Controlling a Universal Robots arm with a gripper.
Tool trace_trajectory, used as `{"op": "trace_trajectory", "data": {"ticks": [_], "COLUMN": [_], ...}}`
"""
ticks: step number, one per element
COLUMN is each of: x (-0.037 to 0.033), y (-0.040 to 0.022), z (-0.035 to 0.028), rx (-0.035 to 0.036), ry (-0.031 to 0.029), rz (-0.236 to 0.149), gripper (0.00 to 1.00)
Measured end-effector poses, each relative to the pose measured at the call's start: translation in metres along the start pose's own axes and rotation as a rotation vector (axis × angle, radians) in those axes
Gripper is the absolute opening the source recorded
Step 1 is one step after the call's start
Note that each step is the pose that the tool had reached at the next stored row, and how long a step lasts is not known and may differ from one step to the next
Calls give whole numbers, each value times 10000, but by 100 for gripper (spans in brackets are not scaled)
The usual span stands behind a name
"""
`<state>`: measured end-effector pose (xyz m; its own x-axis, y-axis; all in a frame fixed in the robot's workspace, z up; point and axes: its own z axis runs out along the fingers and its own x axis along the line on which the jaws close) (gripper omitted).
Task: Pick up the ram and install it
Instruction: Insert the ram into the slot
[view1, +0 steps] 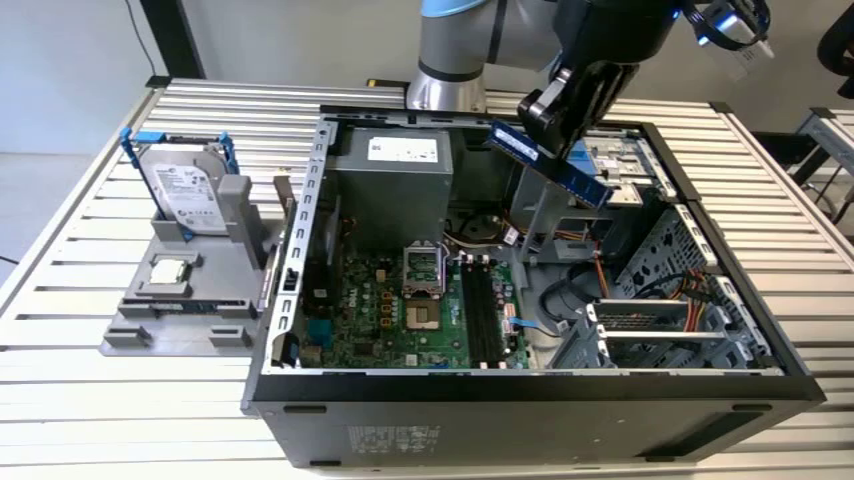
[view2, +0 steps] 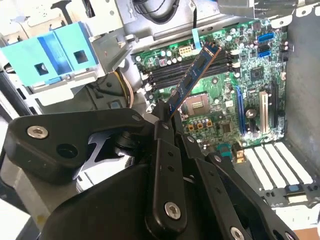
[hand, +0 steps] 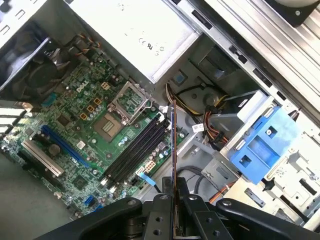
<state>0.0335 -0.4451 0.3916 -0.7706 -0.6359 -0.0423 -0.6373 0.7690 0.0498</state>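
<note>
black two-fingered pincer (view1: 538, 128) is clamping the middle of the ram (view1: 571, 172), a thin, long, blue circuit-board strip with dark chips, and is holding it tilted in the air above the row of black motherboard slots (view1: 481, 310), well apart from them. the strip is looking skewed to those slots, so lowered like this it is likely risking a knock on a slot edge. held by the middle only, it could be pivoting in the grip. orange and yellow cables (hand: 207, 122) beside the slots are lying clear below it.
</note>
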Motion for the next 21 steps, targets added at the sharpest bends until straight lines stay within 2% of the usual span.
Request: {"op": "trace_trajectory", "data": {"ticks": [21], "x": [8], "y": [-10], "z": [-1], "rx": [107], "ry": [-127], "rz": [2535], "gripper": [0]}}
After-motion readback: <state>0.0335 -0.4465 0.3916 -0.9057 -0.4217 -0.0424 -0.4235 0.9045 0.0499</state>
